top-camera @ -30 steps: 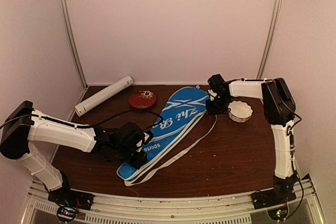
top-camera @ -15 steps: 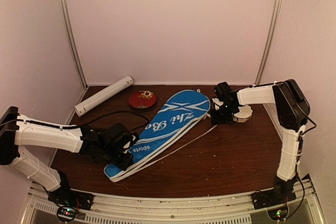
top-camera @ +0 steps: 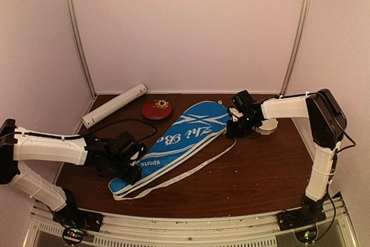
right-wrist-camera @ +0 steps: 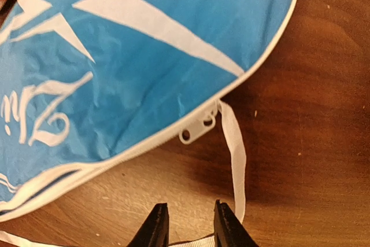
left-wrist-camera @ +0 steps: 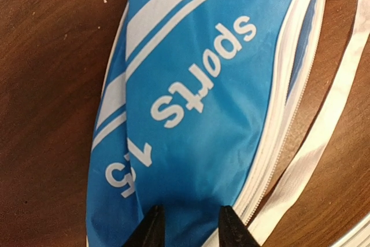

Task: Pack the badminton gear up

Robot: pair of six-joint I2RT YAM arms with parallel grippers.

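Note:
The blue white-lettered racket bag (top-camera: 173, 143) lies diagonally across the table, its narrow end near left and its wide end far right. My left gripper (top-camera: 133, 172) hovers over the narrow end; in the left wrist view its jaws (left-wrist-camera: 192, 227) stand apart over the blue fabric (left-wrist-camera: 202, 114). My right gripper (top-camera: 232, 131) is beside the bag's wide end, open (right-wrist-camera: 191, 224) above the wood, with the white strap (right-wrist-camera: 234, 154) passing by its right finger and crossing between the jaws. The zipper pull (right-wrist-camera: 196, 129) lies just ahead of it. The long white tube (top-camera: 114, 105) rests at the far left.
A small red round dish (top-camera: 157, 109) sits near the back wall beside the tube. A white scalloped bowl (top-camera: 267, 125) stands behind my right wrist. The bag's long white strap (top-camera: 191, 169) trails over the wood. A black cable (top-camera: 124, 124) loops behind the left arm.
The bag has slid toward the near left along with my left gripper, whose jaws have widened. My right gripper is still beside the bag's wide end.

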